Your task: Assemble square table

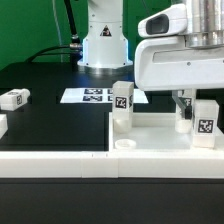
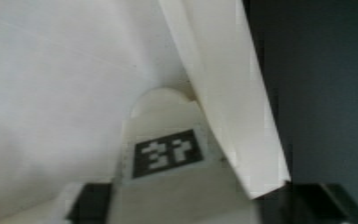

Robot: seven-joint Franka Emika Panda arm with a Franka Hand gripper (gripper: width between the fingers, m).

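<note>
The white square tabletop (image 1: 152,128) lies upside down on the black table, rim up. One tagged white leg (image 1: 122,100) stands upright at its far left corner in the exterior view. My gripper (image 1: 185,104) hangs over the top's right side, closing on another leg (image 1: 186,120) standing upright at the top. A third tagged leg (image 1: 206,120) stands just to its left. In the wrist view the leg (image 2: 167,155) shows its tag between my dark fingers (image 2: 98,200), at the gripper (image 2: 202,208), against the tabletop's raised rim (image 2: 220,90).
A loose tagged leg (image 1: 14,98) lies at the exterior view's left, another white part (image 1: 2,125) at the left edge. The marker board (image 1: 92,96) lies before the robot base (image 1: 102,45). The long white border wall (image 1: 60,160) runs along the front.
</note>
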